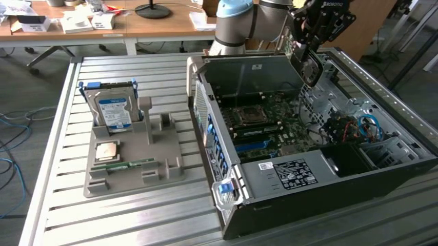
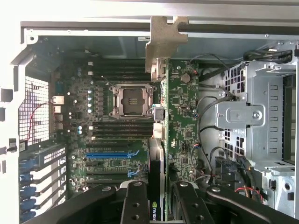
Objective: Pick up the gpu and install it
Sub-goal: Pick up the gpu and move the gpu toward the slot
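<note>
My gripper (image 1: 306, 47) hangs over the far end of the open computer case (image 1: 403, 154), shut on the gpu (image 1: 309, 64). The card is dark with a round fan, held on edge and pointing down into the case. In the wrist view the gpu (image 2: 157, 161) shows edge-on between my black fingers (image 2: 134, 201), its silvery bracket (image 2: 164, 41) at the far end. It hovers above the green motherboard (image 2: 184, 121), apart from the blue slot (image 2: 111, 154) and from the bare processor socket (image 2: 133, 99).
A grey holder (image 1: 133, 174) on the slatted metal table at the exterior view's left carries the silver hard drive (image 1: 113, 110), a processor chip (image 1: 106, 150) and a green memory stick (image 1: 123, 165). Cables (image 1: 366, 125) and drive cages crowd the case's right side. A wooden desk (image 1: 102, 25) stands behind.
</note>
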Robot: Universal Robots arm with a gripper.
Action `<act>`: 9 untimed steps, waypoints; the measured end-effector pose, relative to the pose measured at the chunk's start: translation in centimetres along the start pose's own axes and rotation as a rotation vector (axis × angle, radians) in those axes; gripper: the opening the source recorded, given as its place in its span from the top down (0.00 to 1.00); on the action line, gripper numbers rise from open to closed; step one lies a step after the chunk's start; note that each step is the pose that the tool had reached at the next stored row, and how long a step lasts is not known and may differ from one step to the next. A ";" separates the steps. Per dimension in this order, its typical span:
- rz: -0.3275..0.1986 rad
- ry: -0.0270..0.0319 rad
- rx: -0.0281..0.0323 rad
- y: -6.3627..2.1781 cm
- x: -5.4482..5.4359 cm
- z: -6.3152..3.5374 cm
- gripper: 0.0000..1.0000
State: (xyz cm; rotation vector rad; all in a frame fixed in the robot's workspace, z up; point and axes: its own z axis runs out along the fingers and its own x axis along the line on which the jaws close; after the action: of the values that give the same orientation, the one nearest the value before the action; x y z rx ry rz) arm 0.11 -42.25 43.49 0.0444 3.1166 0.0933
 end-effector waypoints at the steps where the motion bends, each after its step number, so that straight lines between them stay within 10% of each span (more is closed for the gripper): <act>1: 0.000 0.0000 -0.0001 0.00 0.0 0.00 0.74; 9: 0.000 0.0000 -0.0001 0.00 -0.2 0.01 0.74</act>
State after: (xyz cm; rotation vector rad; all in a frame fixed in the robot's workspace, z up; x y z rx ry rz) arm 0.26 -42.25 43.48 0.0443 3.1166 0.0934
